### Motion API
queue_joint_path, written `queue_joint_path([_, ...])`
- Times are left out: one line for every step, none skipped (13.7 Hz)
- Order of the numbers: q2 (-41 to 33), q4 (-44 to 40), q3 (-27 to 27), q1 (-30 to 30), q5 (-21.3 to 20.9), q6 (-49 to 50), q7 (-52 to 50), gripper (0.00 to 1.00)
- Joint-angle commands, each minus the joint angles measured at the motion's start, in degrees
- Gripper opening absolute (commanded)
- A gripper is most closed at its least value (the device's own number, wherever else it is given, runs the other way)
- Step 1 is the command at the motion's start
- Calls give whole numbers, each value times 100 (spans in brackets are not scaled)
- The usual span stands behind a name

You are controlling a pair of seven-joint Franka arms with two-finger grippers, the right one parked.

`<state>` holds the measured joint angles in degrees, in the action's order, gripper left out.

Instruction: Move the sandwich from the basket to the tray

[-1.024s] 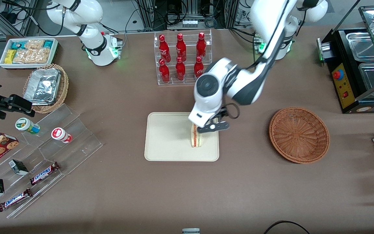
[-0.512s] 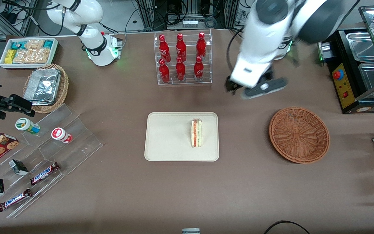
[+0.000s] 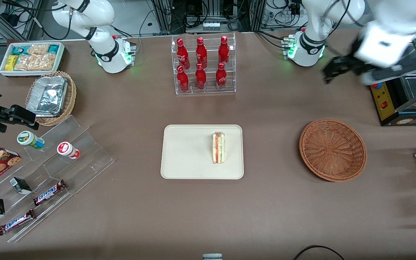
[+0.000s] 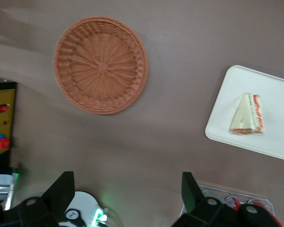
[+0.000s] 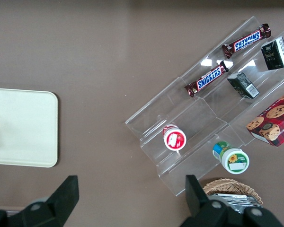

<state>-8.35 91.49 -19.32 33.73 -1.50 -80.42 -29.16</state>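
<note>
The sandwich [image 3: 219, 148] [image 4: 247, 116], a pale wedge with red and green filling, stands on its edge on the cream tray [image 3: 186, 151] [image 4: 279, 106] [image 5: 19, 127], at the tray's end nearer the basket. The reddish-brown wicker basket [image 3: 332, 150] [image 4: 101, 65] has nothing in it. My left gripper [image 3: 352, 72] [image 4: 125, 194] is open and holds nothing. It hangs high over the table, farther from the front camera than the basket, between the working arm's base [image 3: 303, 50] and the black machine [image 3: 403, 90].
A clear rack of red bottles [image 3: 202, 65] stands farther from the front camera than the tray. Toward the parked arm's end are a tan basket with foil containers [image 3: 51, 95], a white snack bin [image 3: 31, 57] and clear stepped shelves with snacks [image 3: 49, 169] [image 5: 213, 109].
The gripper let go of the sandwich on the tray, rose, and swung away toward the working arm's end, to a place farther from the front camera than the basket. The sandwich stayed put.
</note>
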Motion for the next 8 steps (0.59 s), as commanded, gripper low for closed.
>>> queue_joint_path([-307, 264, 707, -1346, 62, 105, 918, 100])
queue_joint_path([-299, 299, 971, -1743, 62, 96, 1052, 100])
queue_joint_path([-281, 360, 1183, -2113, 44, 53, 1079, 100])
queue_joint_path([-281, 395, 1455, -2482, 44, 44, 1175, 100])
queue_joint_path([-290, 430, 1805, -2921, 62, 35, 1306, 100])
queue_joint_path([-298, 474, 2192, -3325, 79, 17, 1325, 100])
queue_joint_path([-307, 527, 2526, -3651, 79, 17, 1334, 100])
queue_joint_path([-307, 562, 2660, -3759, 88, 0, 1325, 100])
